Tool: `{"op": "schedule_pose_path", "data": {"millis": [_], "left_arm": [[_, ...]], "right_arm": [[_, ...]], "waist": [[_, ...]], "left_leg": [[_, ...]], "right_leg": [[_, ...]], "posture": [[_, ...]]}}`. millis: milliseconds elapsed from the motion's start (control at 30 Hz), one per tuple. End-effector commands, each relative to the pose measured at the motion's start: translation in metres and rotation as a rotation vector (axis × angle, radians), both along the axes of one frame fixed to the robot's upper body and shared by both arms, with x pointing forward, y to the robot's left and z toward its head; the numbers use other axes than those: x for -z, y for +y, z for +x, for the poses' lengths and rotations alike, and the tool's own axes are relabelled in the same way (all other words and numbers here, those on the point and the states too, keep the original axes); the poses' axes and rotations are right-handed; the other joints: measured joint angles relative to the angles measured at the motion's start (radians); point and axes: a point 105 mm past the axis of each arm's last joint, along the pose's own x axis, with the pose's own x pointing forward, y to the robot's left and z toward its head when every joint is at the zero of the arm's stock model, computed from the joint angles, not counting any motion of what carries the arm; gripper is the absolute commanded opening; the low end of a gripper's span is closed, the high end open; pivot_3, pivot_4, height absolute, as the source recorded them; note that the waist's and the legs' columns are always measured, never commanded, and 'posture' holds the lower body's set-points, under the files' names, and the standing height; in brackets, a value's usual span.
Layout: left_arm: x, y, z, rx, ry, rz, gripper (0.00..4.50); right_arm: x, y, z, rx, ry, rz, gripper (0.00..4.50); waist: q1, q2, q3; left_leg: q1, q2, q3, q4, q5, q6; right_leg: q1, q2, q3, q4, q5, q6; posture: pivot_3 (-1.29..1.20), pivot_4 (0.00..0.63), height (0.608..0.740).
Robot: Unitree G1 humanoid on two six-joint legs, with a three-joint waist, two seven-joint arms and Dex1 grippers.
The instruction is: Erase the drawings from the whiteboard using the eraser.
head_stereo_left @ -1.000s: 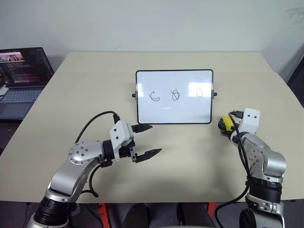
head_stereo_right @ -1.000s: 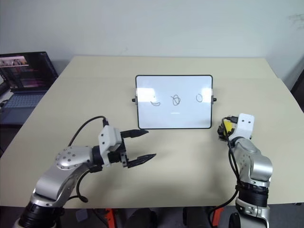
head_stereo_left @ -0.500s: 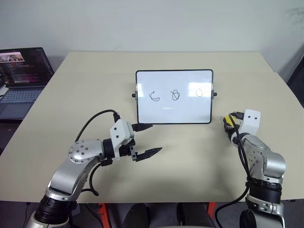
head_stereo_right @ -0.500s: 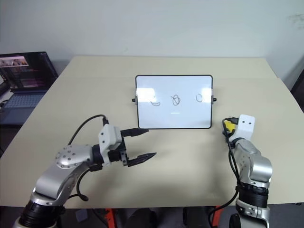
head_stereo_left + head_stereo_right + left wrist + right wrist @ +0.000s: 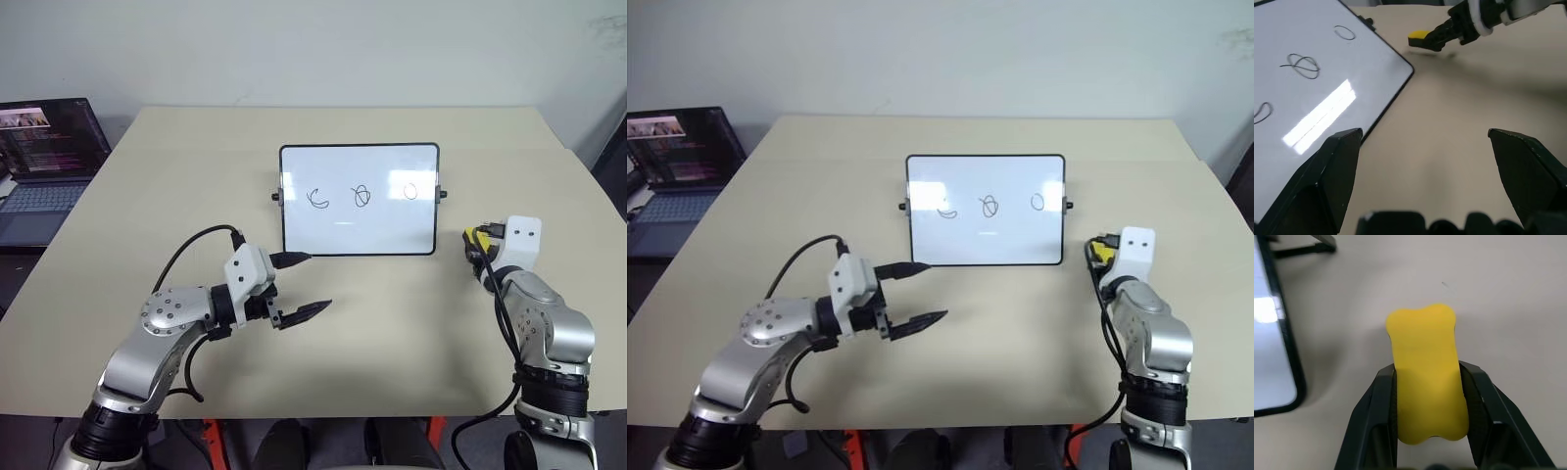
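Judging from how things lie, the pick-up step is in hand and the wiping itself has not begun: the eraser (image 5: 1426,377) is clamped by its long sides between the two black fingers of the right gripper (image 5: 1427,411), and in the left wrist view it is seen raised a little above its own shadow on the table (image 5: 411,323), so it appears to be lifted clear, though this cannot be told for certain. It is held just to the right of the whiteboard (image 5: 360,200), near the board's near right corner and apart from the frame. All three drawings (image 5: 361,194) are seen untouched in a row across the board, a curve at the left, a looped scribble in the middle and a small oval at the right. The left gripper (image 5: 301,286) is held with its fingers spread wide and nothing between them, just beside the board's near left corner. The next move is judged to call for the eraser to be carried leftward over the frame, set flat on the glossy surface near the oval and drawn across the row; the board may slide unless it is steadied.
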Motion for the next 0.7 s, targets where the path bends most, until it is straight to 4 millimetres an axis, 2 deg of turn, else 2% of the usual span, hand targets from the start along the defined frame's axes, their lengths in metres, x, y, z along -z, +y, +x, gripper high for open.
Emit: {"op": "schedule_pose_path", "data": {"millis": [33,100,700], "left_arm": [[-0.01,0.008,0.017,-0.108,-0.074,-0.023,4.5],[-0.007,0.007,0.02,-0.134,-0.078,-0.035,4.5],[0.01,-0.018,0.046,-0.203,-0.1,-0.094,4.5]], "right_arm": [[-0.041,0.021,0.008,-0.126,-0.178,-0.077,1.39],[-0.047,0.028,0.011,-0.17,-0.216,-0.093,1.39],[-0.078,0.039,0.043,-0.239,-0.345,-0.127,1.39]], "waist": [[0.0,0.0,0.0],[0.0,0.0,0.0],[0.002,0.0,0.0]], "left_leg": [[0.0,0.0,0.0,0.0,0.0,0.0],[0.0,0.0,0.0,0.0,0.0,0.0],[-0.001,0.0,0.0,0.0,0.0,0.0]], "right_leg": [[0.0,0.0,0.0,0.0,0.0,0.0],[0.0,0.0,0.0,0.0,0.0,0.0],[0.0,0.0,0.0,0.0,0.0,0.0]], "posture": [[0.0,0.15,0.74],[0.0,0.15,0.74],[0.0,0.15,0.74]]}}
